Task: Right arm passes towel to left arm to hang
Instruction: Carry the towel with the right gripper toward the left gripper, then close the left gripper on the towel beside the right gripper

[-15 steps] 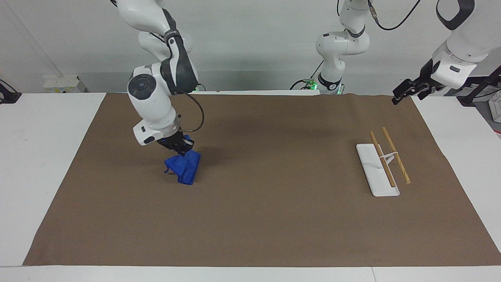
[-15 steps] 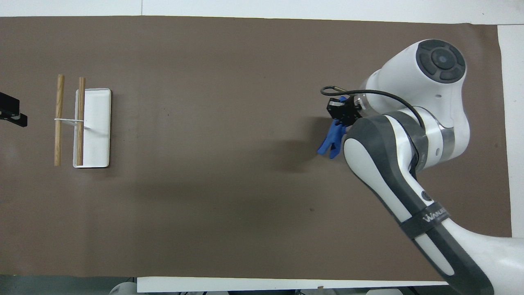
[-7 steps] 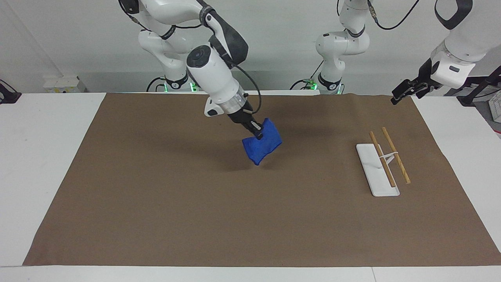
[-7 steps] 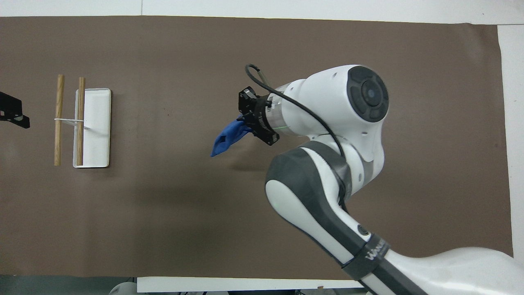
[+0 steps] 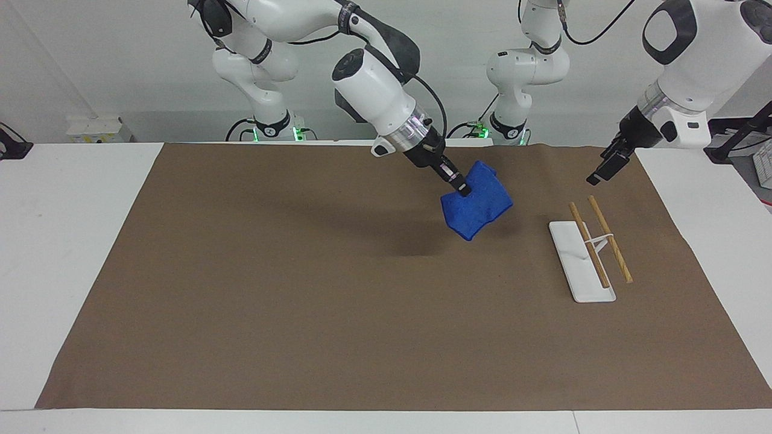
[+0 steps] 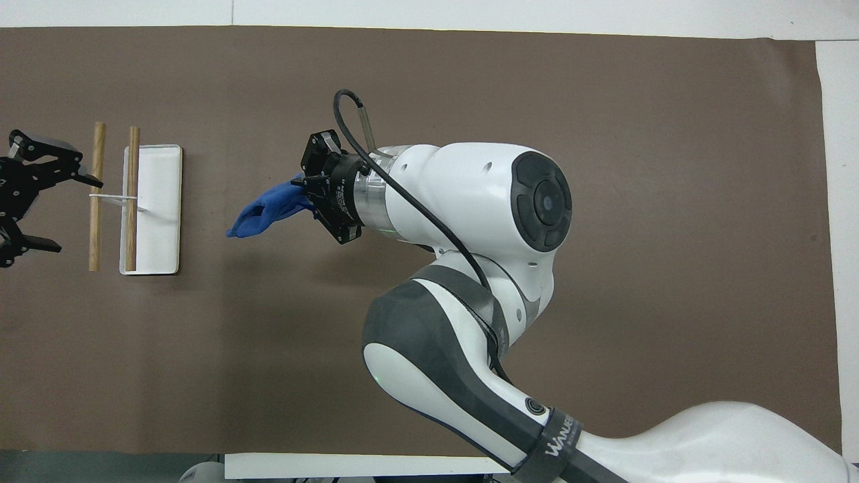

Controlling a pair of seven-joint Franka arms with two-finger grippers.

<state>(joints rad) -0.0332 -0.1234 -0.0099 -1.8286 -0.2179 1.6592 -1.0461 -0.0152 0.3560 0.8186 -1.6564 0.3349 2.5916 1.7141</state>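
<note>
Two white robot arms work above a tabletop [image 5: 72,253] covered by a brown mat [image 5: 338,313]. The right arm [image 5: 374,90] reaches out over the middle of the mat, toward the left arm's end. Its right gripper [image 5: 463,190] is up in the air, its fingers closed on a bright blue towel [image 5: 477,208]. The towel hangs bunched and folded from the gripper, clear of the mat (a dark shadow lies on the brown surface below it). In the overhead view the towel [image 6: 268,211] trails from the right gripper [image 6: 305,198] toward the rack.

A white towel rack [image 5: 582,262] rests on the mat toward the left arm's end of the tabletop. It has a flat white base and two wooden rods [image 5: 609,238] carried side by side above it. The towel is near the rack but apart from it.

The left arm [image 5: 687,66] comes in at its own end, and the left gripper [image 5: 606,169] hangs over the mat's edge, just beside the rack. Its fingers [image 6: 40,151] are spread wide apart and hold nothing. The towel and the left gripper are well apart, with the rack between them in the overhead view.
</note>
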